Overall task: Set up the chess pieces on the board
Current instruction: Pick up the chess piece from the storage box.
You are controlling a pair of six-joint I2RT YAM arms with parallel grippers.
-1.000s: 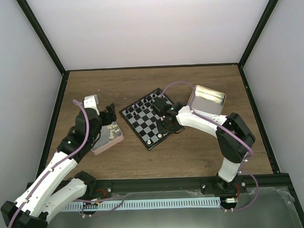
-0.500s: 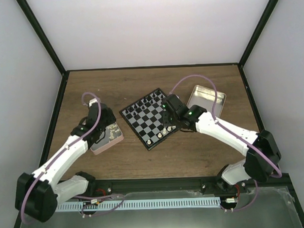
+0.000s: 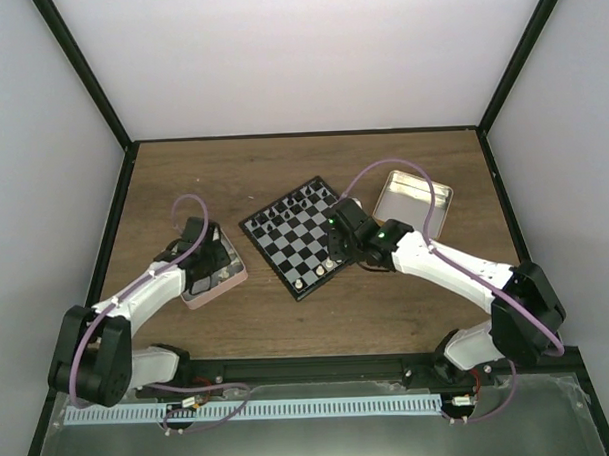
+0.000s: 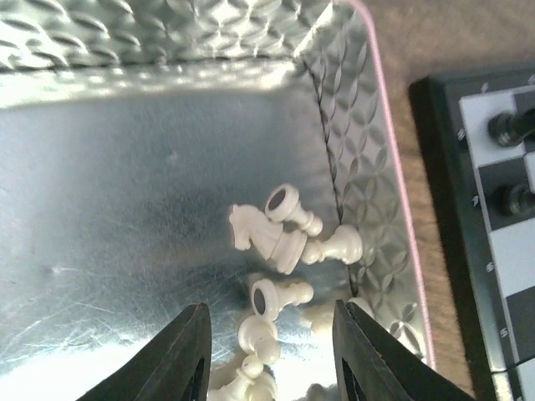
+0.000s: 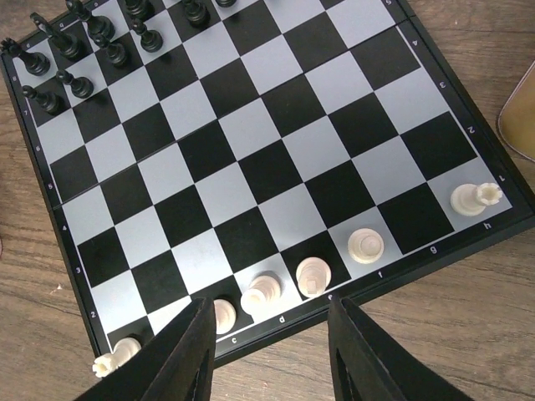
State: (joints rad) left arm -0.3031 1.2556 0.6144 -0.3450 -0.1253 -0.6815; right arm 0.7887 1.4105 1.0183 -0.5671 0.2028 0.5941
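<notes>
The board (image 3: 303, 240) lies at mid-table, seen close in the right wrist view (image 5: 251, 125). Several cream-white chess pieces (image 5: 313, 274) stand along its near row, and black pieces (image 5: 84, 50) fill the far corner. My right gripper (image 5: 269, 302) hangs open over that near row with nothing in it, also seen from above (image 3: 335, 249). My left gripper (image 4: 269, 307) is down inside the pink tin (image 4: 368, 167), open, its fingers on either side of loose white pieces. A lying pawn (image 4: 280, 294) and a knight (image 4: 251, 230) lie ahead of it.
The pink tin (image 3: 224, 282) sits left of the board with my left gripper (image 3: 208, 259) in it. A gold tin (image 3: 414, 199) stands right of the board, its edge showing in the right wrist view (image 5: 520, 117). Black frame posts and white walls enclose the table.
My left gripper has come down into the pink tin and its jaws have narrowed. The right gripper has shifted toward the board's near edge, and its arm has swung out to the right.
</notes>
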